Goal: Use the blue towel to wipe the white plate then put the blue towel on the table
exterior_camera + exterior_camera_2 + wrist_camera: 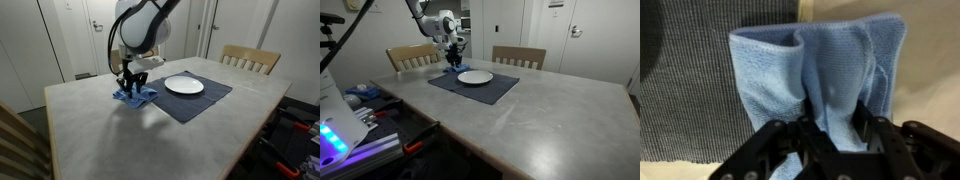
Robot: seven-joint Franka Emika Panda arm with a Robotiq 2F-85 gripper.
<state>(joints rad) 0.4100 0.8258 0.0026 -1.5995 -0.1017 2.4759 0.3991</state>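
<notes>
Gripper [830,125] fingers pinch bunched fold of blue towel [820,60] on table [100,130]; white plate [184,86] apparently unwiped; wiping and set-down both left

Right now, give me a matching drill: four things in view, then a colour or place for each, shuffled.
Things:
1. towel
2. plate
3. placemat
4. chair

Descriptions:
A. dark, lying flat on the table
B. light wood, standing beside the table
C. white, sitting on the placemat
D. blue, gathered between the fingers of the tool

Pairs: 1-D, 2-C, 3-A, 4-B
</notes>
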